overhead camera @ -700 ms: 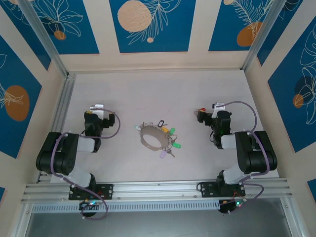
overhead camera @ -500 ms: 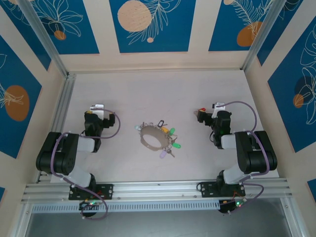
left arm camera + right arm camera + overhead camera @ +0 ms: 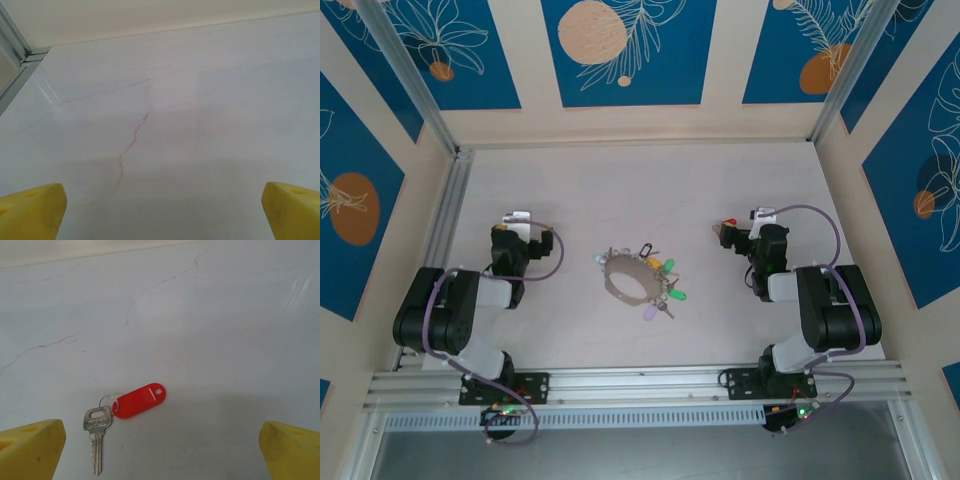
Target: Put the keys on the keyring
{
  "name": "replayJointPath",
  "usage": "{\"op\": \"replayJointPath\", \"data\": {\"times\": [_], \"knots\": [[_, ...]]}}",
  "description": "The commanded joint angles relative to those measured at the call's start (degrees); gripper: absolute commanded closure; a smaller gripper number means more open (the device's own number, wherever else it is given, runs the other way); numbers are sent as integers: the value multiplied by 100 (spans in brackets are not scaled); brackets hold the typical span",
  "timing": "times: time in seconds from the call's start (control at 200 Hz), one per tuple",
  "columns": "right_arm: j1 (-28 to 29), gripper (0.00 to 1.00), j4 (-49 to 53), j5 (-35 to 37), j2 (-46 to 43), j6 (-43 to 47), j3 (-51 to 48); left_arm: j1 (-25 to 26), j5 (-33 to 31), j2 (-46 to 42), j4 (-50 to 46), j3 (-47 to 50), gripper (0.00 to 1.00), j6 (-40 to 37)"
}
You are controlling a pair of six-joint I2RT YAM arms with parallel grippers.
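Right gripper (image 3: 161, 450): jaws wide apart, nothing between them, low over the red-tagged key (image 3: 135, 403). That key lies flat and loose on the table (image 3: 225, 315), a little left of centre between the yellow tips, so you look lined up for a pick.

Left gripper (image 3: 162, 212): jaws equally wide apart, empty, bare table beneath, well left of the work.

Keyring (image 3: 608, 280): flat at mid-table between the arms, well apart from the red-tagged key. It carries the other keys (image 3: 676, 295), with green, yellow and purple tags bunched along its right and near side.
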State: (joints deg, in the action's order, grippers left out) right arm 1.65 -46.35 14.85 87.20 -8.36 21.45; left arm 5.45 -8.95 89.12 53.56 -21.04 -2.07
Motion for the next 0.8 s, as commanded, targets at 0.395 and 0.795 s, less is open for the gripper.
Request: {"op": "replayJointPath", "data": {"times": [0.395,0.795], "knots": [[977,1,4625,219,-1460,-555,2033,801,-1533,-1972,-4741,-1655,0,1392],[2508,4,6210,-2153,-220,583,3774,1344,2442,-1556,-6664,-2488,0,2555]]}}
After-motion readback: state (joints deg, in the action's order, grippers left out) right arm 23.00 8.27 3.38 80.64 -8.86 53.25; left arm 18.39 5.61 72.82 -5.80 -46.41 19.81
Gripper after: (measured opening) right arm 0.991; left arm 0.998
